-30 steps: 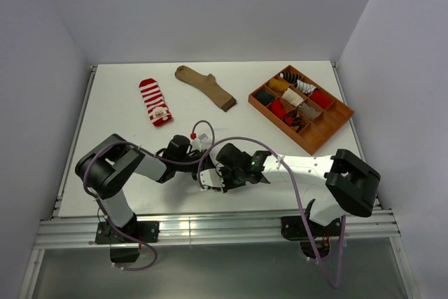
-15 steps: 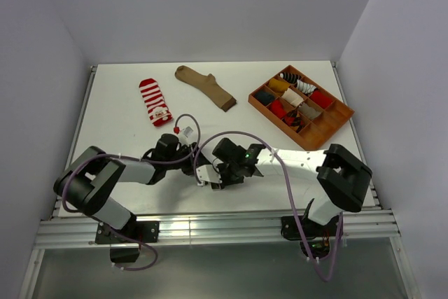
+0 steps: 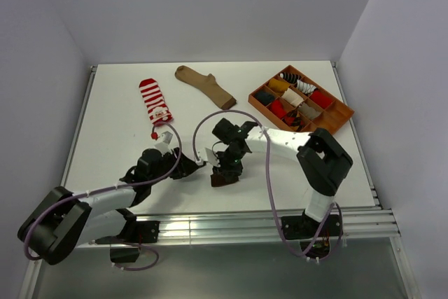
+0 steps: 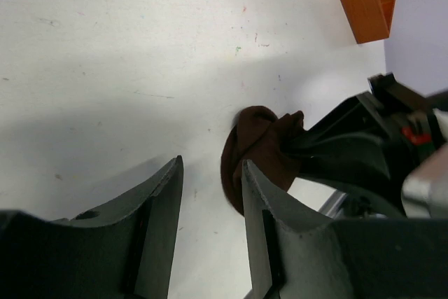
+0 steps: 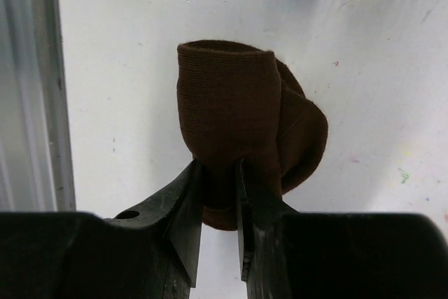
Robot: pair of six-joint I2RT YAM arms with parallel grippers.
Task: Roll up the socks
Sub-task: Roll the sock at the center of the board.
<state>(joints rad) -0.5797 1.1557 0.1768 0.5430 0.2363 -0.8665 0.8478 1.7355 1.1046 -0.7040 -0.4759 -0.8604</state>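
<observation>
Brown sock (image 5: 238, 110) roll is pinched only at its edge by your right fingers (image 5: 183, 208). Your left fingers (image 4: 157, 208) hang parted, empty, just beside it. Lift now and it may unfurl.

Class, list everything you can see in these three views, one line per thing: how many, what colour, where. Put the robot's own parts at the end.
table: one, white, beneath everything
divided tray: one, orange, far right of the table
rolled socks: several, mixed colours (black, yellow, red, white, striped), in the tray's compartments; exact count unclear
tan sock: one, tan, lying flat, far middle
striped sock: one, red and white, lying flat, far left
brown sock: one, dark brown, bundled, near middle
cables: two, purple, looping along the arms
left gripper: one, black, open and empty, close beside the brown sock
right gripper: one, black, shut on the brown sock
</observation>
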